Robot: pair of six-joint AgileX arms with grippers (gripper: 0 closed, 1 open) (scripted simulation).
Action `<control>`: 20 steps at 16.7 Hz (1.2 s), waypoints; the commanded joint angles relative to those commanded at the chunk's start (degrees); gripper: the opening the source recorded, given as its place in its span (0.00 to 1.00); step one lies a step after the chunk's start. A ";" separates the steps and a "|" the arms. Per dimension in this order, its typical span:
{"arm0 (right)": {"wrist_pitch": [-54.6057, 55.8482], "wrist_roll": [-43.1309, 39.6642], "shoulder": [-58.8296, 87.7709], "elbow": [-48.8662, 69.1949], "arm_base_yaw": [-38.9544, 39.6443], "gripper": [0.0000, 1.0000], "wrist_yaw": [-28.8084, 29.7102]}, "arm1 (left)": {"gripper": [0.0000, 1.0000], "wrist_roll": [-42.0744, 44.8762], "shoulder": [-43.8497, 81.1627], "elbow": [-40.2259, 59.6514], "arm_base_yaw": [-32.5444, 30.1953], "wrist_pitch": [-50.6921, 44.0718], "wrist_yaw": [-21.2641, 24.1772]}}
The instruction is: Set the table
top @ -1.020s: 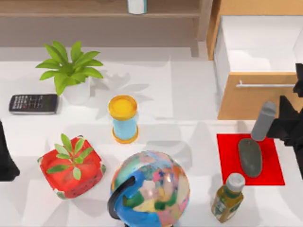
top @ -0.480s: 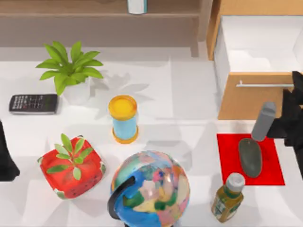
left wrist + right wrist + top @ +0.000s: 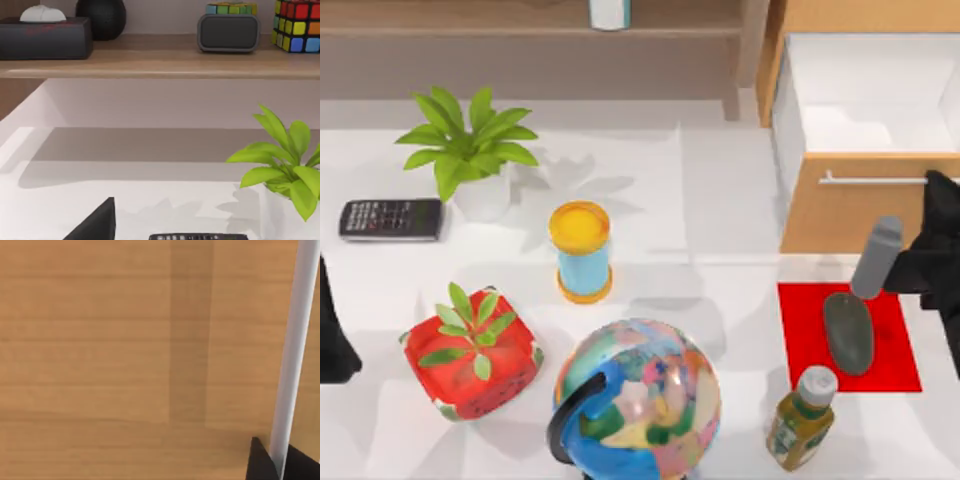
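Our right hand (image 3: 910, 262) hangs at the worktop's right edge, just in front of the light-wood cabinet (image 3: 850, 215), and it has the drawer's handle between its fingers; a grey cylinder (image 3: 876, 256), part of the arm, sits tilted above the far edge of the red mat (image 3: 895, 355); a dark grey oval piece (image 3: 848, 333) already lies on the mat. In the right wrist view the cabinet's wood front (image 3: 125, 340) sits close behind a pale bar (image 3: 295, 350), which we take for the drawer's handle; the hand is near the cabinet, and a careless swing could knock it. The drawer (image 3: 865, 95) stands pulled out, white-lined. The worktop (image 3: 720, 210) spreads broad and white under everything. Our left arm is parked at the worktop's left edge; whether its hand (image 3: 95, 225) is wide or narrow we cannot tell. A green bottle (image 3: 800, 418) stands just beside the mat's near corner, close enough to be toppled; globe (image 3: 638, 400) and plant (image 3: 470, 145) stand well apart.
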 joint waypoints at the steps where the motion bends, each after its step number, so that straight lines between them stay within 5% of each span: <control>1: 0.00 0.00 0.00 0.00 0.00 0.00 0.00 | 1.00 0.00 0.00 0.00 0.00 0.00 0.00; 20: -9.95 0.10 4.52 14.18 -3.94 0.00 -3.94 | 1.00 0.00 0.00 0.00 0.00 0.00 0.00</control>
